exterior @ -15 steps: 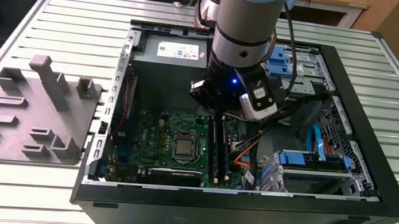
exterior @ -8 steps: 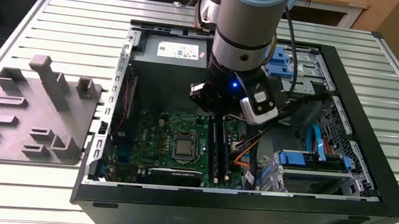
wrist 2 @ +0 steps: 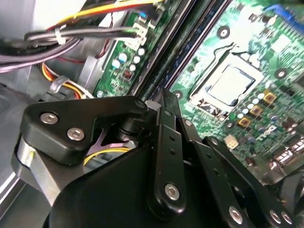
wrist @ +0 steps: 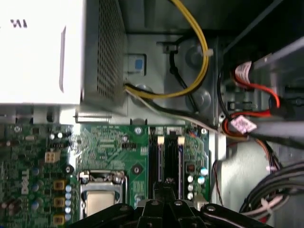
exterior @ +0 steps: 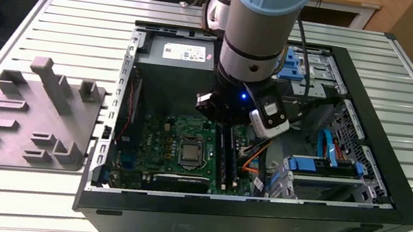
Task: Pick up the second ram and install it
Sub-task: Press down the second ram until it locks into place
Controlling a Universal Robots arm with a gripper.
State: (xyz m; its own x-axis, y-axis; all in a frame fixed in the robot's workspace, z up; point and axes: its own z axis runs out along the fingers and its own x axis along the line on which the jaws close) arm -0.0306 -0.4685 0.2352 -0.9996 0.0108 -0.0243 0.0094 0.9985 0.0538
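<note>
A robot arm's gripper (wrist: 167,190) hangs low inside an open computer case (exterior: 387,200), its black finger links drawn close together over the memory slots (wrist: 168,156) of the green motherboard (wrist: 109,142); in both wrist views the fingertips meet at a narrow point right above the slots, apparently pinched together, though whether anything thin sits between them cannot be made out.

The second ram (wrist 2: 187,45), judged by its dark blue edge, appears to lie along one of the long black slots in the second wrist view, running away from the fingertips toward the case wall; in the first wrist view the two slots run side by side, white latches at their far ends, and the stick cannot be told from its slot there.

The step in hand looks like the installing rather than the picking up: the gripper is down at the slots, beside the silver processor socket (wrist: 97,197); the grey parts fixture (exterior: 31,114) stands on the slatted table (exterior: 84,10), well apart on the exterior view's left.

Seating calls for a straight, even press along the stick's top edge, square to the slot, until both end latches close; yellow and black cables (wrist: 190,61) loop near the power supply (wrist: 42,52), close behind the slots, and want clearance.
</note>
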